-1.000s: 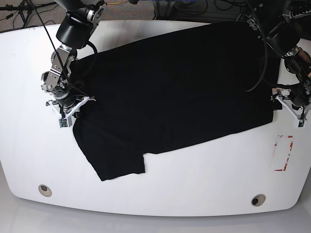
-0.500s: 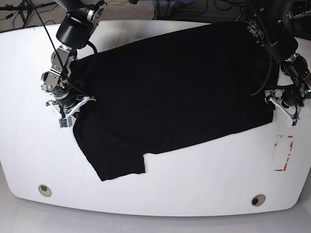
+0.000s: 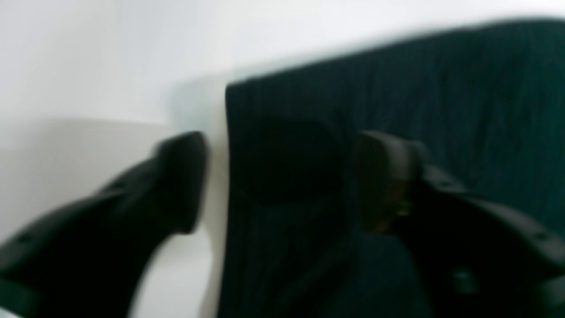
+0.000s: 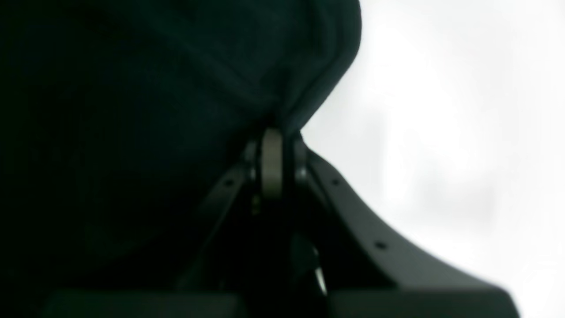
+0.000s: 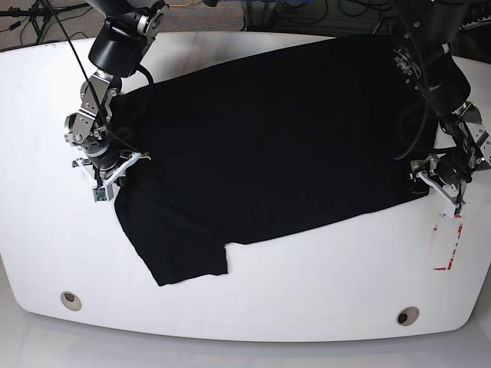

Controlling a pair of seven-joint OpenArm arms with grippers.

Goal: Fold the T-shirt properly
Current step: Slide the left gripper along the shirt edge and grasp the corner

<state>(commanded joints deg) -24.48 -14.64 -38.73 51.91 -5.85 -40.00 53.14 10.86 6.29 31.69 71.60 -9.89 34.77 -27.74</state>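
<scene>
The white desk [image 5: 253, 307] carries little besides the cloth; two small round grommets [image 5: 70, 300] sit near its front edge, one on each side, and a red-and-white marker patch [image 5: 446, 241] lies on it just below the right claw; dark cables hang over the far edge of the desk, behind both arms; the T-shirt [image 5: 268, 146], plain black, lies spread flat across the middle of the desk, its long axis running slantwise from the near side below the left claw up to the far side by the right arm, with one sleeve jutting toward the front edge; no writing or label on it can be read; the right claw is clamped on a gathered fold of the shirt's edge; the left claw stands spread, one finger on bare desk and the other over the cloth's corner, gripping nothing.
</scene>
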